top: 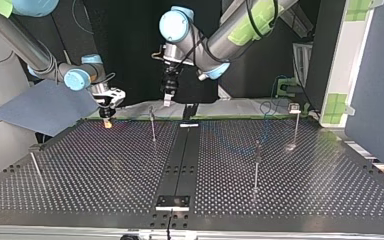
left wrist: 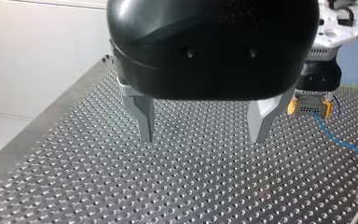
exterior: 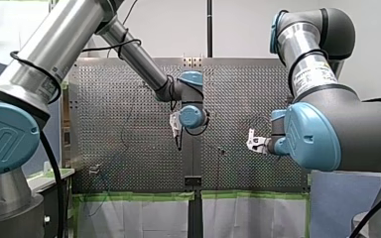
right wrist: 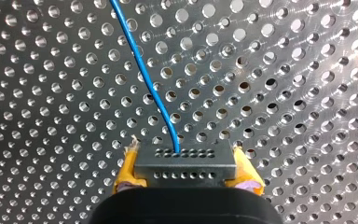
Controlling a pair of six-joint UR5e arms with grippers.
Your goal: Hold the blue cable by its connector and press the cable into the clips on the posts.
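**As Things Stand: A Count**

As tallied in the top view: grippers, 2; posts, 4; cable, 1; connector, 1.

Posts: all upright on the table (top: 130, 185). One is at the view's left (top: 36, 167), one left of the middle strip towards the far edge (top: 153, 127), one right of the strip (top: 256, 167), and one at the far right (top: 295, 127).

Right gripper (top: 108, 119): clamped on the connector (right wrist: 185, 164), with yellow pads (right wrist: 126, 170) against its two short ends. It sits at the table's far edge, in the top view's left half.

Connector: long axis runs pad to pad; the holed face points ahead of the gripper.

Cable (right wrist: 142, 74): blue. It leaves that face and runs away across the table.

Left gripper (left wrist: 201, 138): metal fingers spread wide, released, above the table.
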